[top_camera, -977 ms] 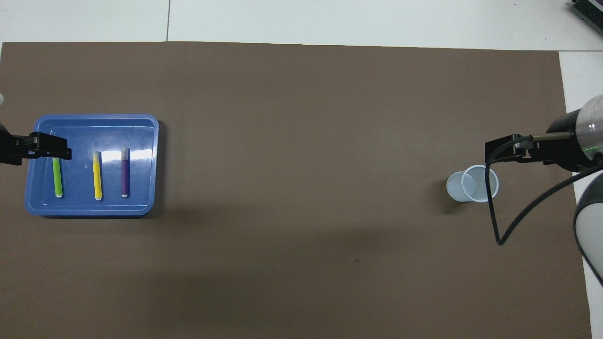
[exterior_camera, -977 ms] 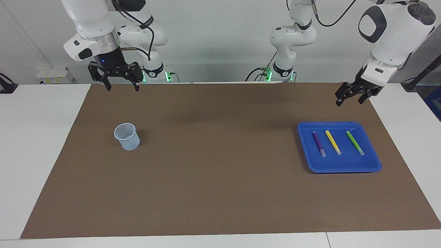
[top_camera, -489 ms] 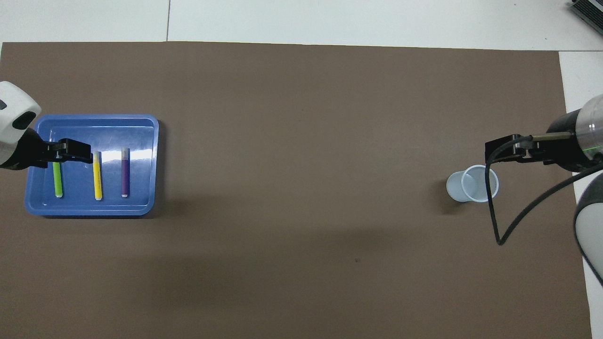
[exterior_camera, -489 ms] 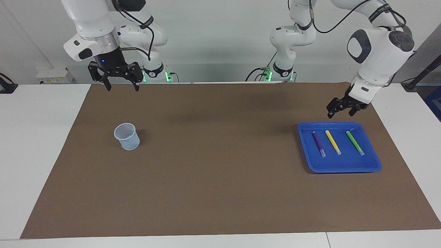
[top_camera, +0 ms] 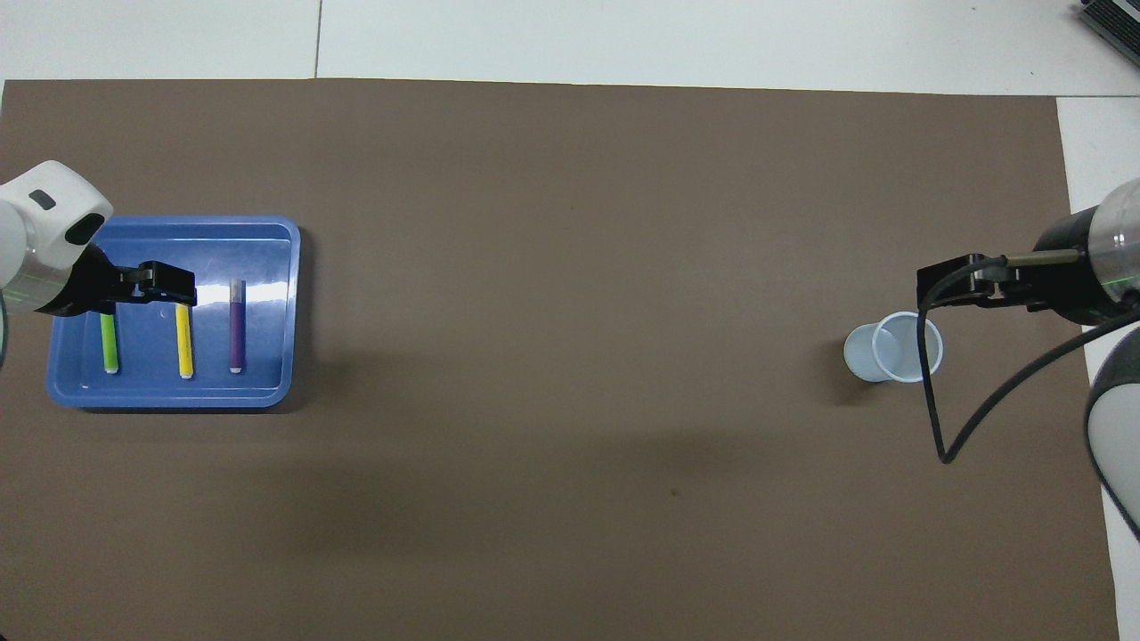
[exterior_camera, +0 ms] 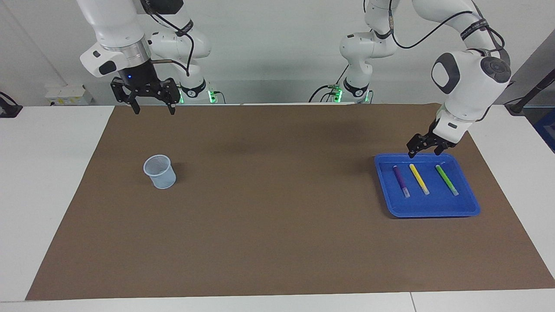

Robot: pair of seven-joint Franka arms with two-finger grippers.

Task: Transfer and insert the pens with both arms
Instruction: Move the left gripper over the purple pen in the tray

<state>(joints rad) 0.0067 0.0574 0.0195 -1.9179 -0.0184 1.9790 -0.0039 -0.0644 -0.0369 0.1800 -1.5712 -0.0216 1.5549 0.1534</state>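
Facing view. Left end effector (exterior_camera: pixel 424 148) now still high over the blue tray (exterior_camera: pixel 467 207), at the rim nearest the robots, come down and in from the table's edge over the last second; fingers spread, nothing held. Reads as the start of the first pick, probably the yellow pen (exterior_camera: pixel 419 178), though which pen is aimed at cannot be told for sure. Right end effector (exterior_camera: pixel 153 105) unmoved, waiting up over the mat's edge by the robots, open and empty. Tray at the left arm's end of the table, with purple pen (exterior_camera: pixel 400 180), yellow pen and green pen (exterior_camera: pixel 446 179) lying side by side, apart from one another. Pale cup (exterior_camera: pixel 160 172) toward the right arm's end, upright, no pen in it.

Overhead view. Left end effector (top_camera: pixel 169 283) covering the far end of the yellow pen (top_camera: pixel 184 343), having slid across from above the green pen (top_camera: pixel 109 344). Purple pen (top_camera: pixel 236 328) fully visible. Cup (top_camera: pixel 893 348) seemingly empty. No pen transferred yet.
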